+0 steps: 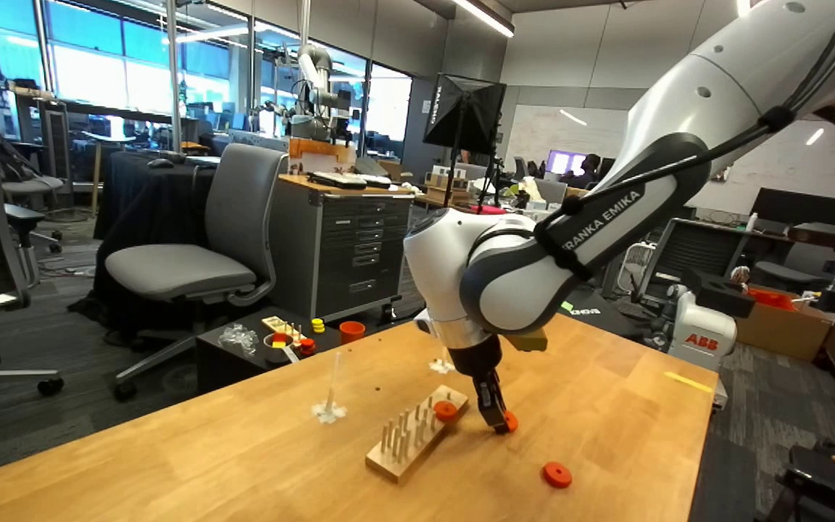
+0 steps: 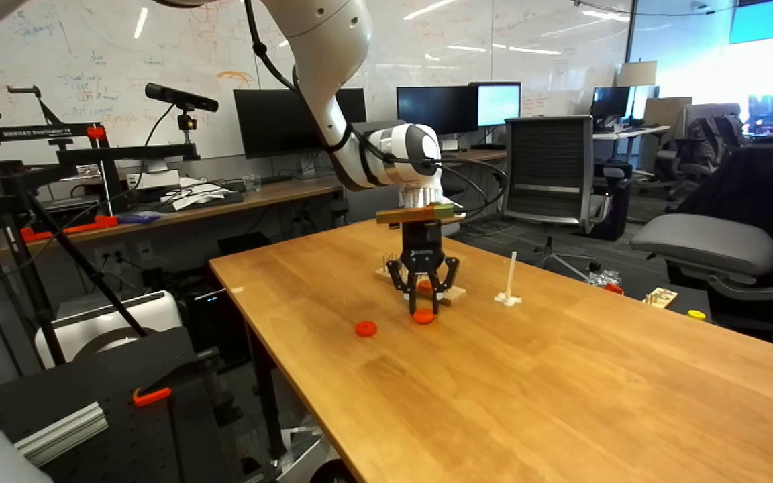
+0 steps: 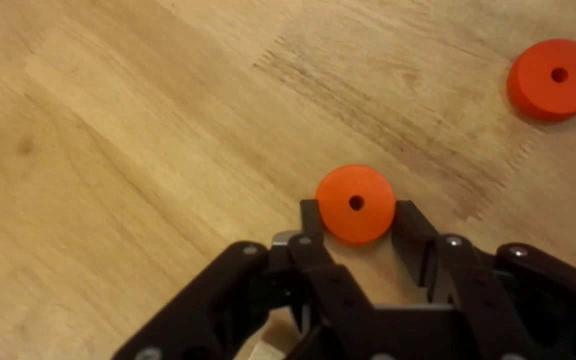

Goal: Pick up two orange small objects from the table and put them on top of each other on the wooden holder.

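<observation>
Order: left to right, as in an exterior view
Grey chair: toward the left, beyond the edge of the light wood table
Black stand: past the same edge; carries crumpled clear plastic, yellow discs, an orange cup
Slim rod: pale, upright on the table in a whitish flared base
Wooden holder: pale oblong block on the table, thin pegs standing up from it
Holder disc: orange, on the holder toward its far end; cannot tell whether a peg runs through it
Gripper: just right of the holder, pointing down; fingers closed on the held disc, one touching each side in the wrist view
Grip location: orange piece between the fingertips at about table height; whether it touches the wood, cannot tell
Loose disc: orange, flat on the table, apart from gripper and holder; upper right in the wrist view
Yellow strip: on the table near its right edge
ABB robot: white, beyond that edge
</observation>
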Controlling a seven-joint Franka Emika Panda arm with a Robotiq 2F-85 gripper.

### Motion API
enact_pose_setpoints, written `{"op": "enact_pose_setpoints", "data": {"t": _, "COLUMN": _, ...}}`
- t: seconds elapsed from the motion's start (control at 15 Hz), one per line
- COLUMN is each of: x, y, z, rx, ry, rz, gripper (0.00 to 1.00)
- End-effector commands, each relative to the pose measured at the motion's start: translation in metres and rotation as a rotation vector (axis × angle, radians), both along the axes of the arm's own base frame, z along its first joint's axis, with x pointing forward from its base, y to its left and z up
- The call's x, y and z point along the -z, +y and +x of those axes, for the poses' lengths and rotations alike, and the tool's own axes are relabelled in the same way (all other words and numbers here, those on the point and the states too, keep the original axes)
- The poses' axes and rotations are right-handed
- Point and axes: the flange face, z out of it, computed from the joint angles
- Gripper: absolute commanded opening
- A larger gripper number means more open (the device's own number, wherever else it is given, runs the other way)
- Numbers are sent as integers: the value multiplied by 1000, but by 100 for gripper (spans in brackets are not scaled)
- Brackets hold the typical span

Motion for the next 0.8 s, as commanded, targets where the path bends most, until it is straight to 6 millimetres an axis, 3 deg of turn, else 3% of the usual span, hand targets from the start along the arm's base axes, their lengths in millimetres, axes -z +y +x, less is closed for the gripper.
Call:
{"op": "enact_pose_setpoints", "data": {"t": 0.0, "x": 0, "y": -20, "z": -45, "rx": -55, "ry": 11, "rz": 3, "gripper": 16}}
{"op": "enact_pose_setpoints", "data": {"t": 0.4, "x": -28, "y": -56, "z": -95, "rx": -113, "ry": -13, "rz": 73, "gripper": 16}}
{"op": "enact_pose_setpoints", "data": {"t": 0.73, "x": -75, "y": -103, "z": -137, "rx": -159, "ry": -16, "rz": 143, "gripper": 16}}
